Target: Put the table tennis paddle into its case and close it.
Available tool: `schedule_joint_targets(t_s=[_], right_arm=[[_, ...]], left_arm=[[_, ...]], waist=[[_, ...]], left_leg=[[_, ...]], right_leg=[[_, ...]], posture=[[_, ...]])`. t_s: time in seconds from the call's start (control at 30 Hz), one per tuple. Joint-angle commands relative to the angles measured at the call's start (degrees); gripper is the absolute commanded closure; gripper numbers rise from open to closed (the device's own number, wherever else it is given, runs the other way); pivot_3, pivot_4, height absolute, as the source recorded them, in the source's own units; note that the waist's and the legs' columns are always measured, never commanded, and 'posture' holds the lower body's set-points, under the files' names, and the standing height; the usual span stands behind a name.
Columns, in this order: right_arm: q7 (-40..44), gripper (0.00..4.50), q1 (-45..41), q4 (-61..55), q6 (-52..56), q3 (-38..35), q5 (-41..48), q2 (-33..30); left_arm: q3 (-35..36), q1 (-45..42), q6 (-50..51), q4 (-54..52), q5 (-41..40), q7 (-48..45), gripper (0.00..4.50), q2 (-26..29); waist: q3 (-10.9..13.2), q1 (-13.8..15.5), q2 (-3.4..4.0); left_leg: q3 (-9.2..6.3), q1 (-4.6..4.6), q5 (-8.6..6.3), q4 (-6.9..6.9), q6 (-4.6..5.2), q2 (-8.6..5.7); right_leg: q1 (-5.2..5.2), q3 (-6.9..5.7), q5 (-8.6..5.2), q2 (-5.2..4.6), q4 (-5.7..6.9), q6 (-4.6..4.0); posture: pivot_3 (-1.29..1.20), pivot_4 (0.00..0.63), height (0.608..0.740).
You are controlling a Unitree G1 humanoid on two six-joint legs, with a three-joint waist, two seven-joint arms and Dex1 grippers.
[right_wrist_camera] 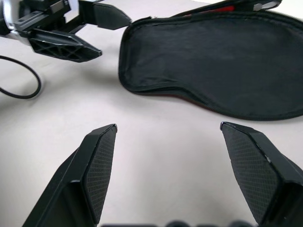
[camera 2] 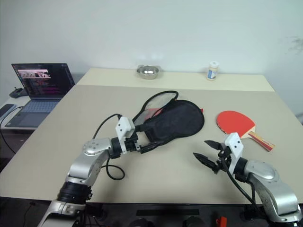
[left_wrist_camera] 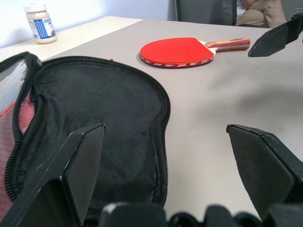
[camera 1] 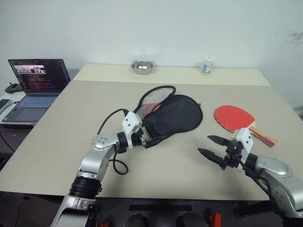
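- The left pincer (camera 1: 152, 140) is held level at the case's (camera 1: 174, 115) narrow end, fingers spread, nothing gripped.
- The right pincer (camera 1: 210, 147) is spread, apart from the case.
- The unzipped case lies black side up; the table tennis paddle (camera 1: 234, 117) lies flat just beside it.

I'm seeing the case (camera 1: 173, 116) showing black fabric with red lining peeking out, the paddle (camera 1: 232, 117) showing a red face and a red-and-tan striped handle, all lying on a beige table (camera 1: 71, 123).
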Motion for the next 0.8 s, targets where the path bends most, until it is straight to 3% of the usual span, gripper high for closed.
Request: schedule_joint_targets(t_s=[0.03,0.2,0.4,0.8], right_arm=[[-0.42,0.67,0.07,-3.61,0.95,-2.93,1.50,-1.62],[-1.88,0.67,0.93,-4.72,1.27,-5.48,1.87,-1.85],[-4.48,0.67,-0.86,-8.28,4.92,-8.87,7.00,-1.56],[-6.03,0.67,-2.73,-21.31,17.68,-13.33,27.49,-12.32]], left_arm=[[0.06,-1.41,-2.01,0.54,-0.20,-0.27,0.00,-0.43],[1.30,-6.50,-3.29,5.84,-1.92,-0.50,0.00,-3.02],[-1.33,-11.18,-8.95,12.98,0.54,-8.19,0.00,-1.80],[-5.65,-25.19,-21.51,40.98,8.37,-18.04,0.00,-3.46]], waist=[[0.00,-0.01,0.00],[0.01,0.05,-0.01],[0.00,-0.06,-0.01],[0.11,0.08,-0.11]], left_leg=[[0.01,0.00,0.00,0.01,0.00,0.00],[-0.01,0.04,0.00,0.07,0.01,-0.03],[0.00,0.03,0.00,0.00,0.00,-0.06],[-0.11,-0.11,-0.01,0.00,0.02,-0.12]], right_leg=[[0.00,0.00,0.00,0.00,0.00,0.00],[0.08,-0.06,0.01,-0.01,0.01,0.02],[0.08,-0.06,0.00,0.07,-0.06,0.02],[0.10,-0.15,0.00,0.08,-0.23,0.02]], posture=[[0.00,0.150,0.740],[0.00,0.150,0.740],[0.00,0.150,0.740],[0.00,0.150,0.740]])
